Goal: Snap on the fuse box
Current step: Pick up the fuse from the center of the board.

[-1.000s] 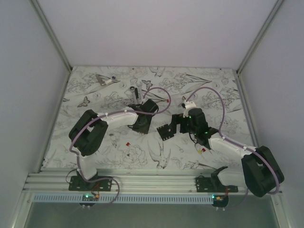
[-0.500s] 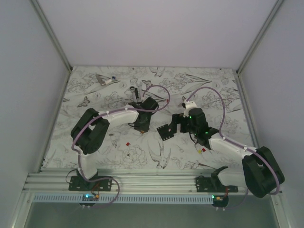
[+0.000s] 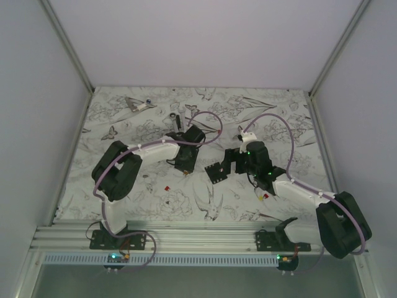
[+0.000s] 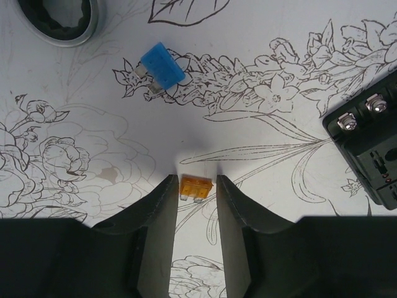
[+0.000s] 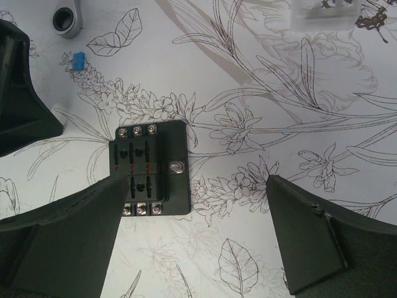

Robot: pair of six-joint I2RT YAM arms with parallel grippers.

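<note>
The fuse box (image 5: 149,169) is a black squarish box with slots, small red dots and screw terminals, lying flat on the flower-print table. My right gripper (image 5: 195,180) hangs wide open above it, and its left finger covers the box's near left corner. The left wrist view catches the same fuse box (image 4: 366,149) at its right edge. My left gripper (image 4: 196,186) is narrowly open low over the table. A small orange fuse (image 4: 196,187) lies between its fingertips with a thin gap on the right side. From above, the left gripper (image 3: 184,165) and right gripper (image 3: 218,172) are close together mid-table.
A loose blue fuse (image 4: 162,63) lies beyond the left gripper, near a metal ring-shaped tool head (image 4: 59,18). A clear plastic cover (image 5: 322,15) lies far right of the box. A red fuse (image 3: 166,185) and more small fuses (image 3: 263,194) lie nearer the arm bases.
The left arm has shifted its gripper slightly toward the far side of the table. The right arm has not moved.
</note>
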